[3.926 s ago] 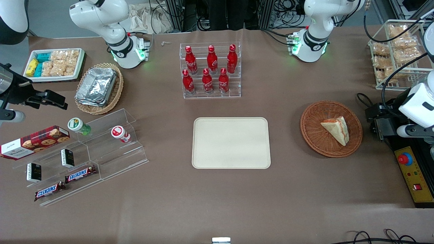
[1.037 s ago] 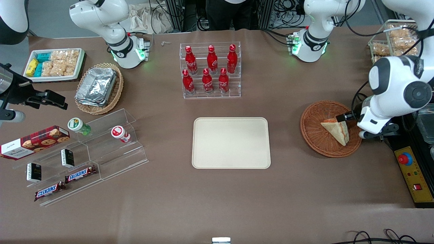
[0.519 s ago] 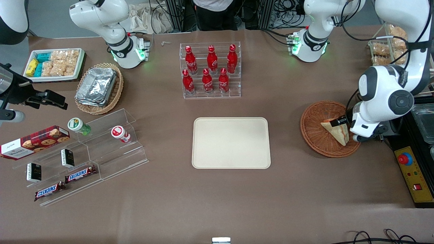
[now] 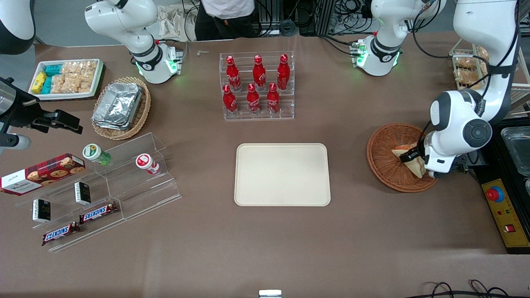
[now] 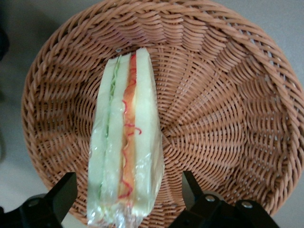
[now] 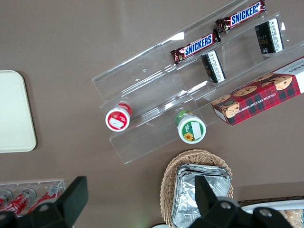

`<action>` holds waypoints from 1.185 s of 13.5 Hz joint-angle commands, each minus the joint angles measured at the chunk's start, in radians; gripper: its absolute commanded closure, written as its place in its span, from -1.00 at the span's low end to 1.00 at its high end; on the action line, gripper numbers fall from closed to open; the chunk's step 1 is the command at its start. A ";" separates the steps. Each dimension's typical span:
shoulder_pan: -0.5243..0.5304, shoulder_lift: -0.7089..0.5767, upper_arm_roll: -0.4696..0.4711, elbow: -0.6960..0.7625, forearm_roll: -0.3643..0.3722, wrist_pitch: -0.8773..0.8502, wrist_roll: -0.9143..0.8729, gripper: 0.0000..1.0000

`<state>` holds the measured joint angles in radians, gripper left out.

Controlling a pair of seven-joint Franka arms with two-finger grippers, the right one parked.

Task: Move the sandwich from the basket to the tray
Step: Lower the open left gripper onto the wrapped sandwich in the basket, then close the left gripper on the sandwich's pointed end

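The sandwich [image 4: 416, 168], a plastic-wrapped wedge of white bread with a red and green filling stripe, lies in the round reddish-brown basket [image 4: 385, 162] toward the working arm's end of the table. My gripper [image 4: 414, 160] is down over it, and the wrist hides part of the wedge. In the left wrist view the sandwich [image 5: 126, 142] lies on the basket's weave [image 5: 213, 118]. The gripper [image 5: 127, 198] is open, with one black finger [image 5: 61, 194] on each side of the wedge's wide end and a gap to it on both. The cream tray [image 4: 282, 174] is bare in mid-table.
A clear rack of red bottles [image 4: 257, 85] stands farther from the camera than the tray. Toward the parked arm's end are a stepped acrylic shelf with snacks [image 4: 103, 182], a tan oval basket of foil trays [image 4: 121, 106] and a white snack tray [image 4: 66, 78]. A control box [image 4: 503, 211] sits beside the basket.
The working arm has swung in from the table's edge. Its gripper has moved over the basket and now straddles the sandwich. The sandwich has not moved.
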<state>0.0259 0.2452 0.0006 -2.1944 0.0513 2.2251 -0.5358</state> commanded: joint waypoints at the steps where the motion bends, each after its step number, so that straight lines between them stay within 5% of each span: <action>1: -0.009 0.003 0.007 -0.008 0.001 0.033 -0.032 -0.90; 4: -0.009 0.005 0.007 -0.007 0.001 0.031 -0.084 -0.44; 10: -0.021 -0.047 0.001 0.010 0.002 -0.041 -0.184 0.99; 16: -0.024 -0.038 -0.034 0.341 -0.011 -0.439 -0.135 1.00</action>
<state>0.0083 0.1932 -0.0105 -1.9755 0.0513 1.9006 -0.6855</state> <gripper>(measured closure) 0.815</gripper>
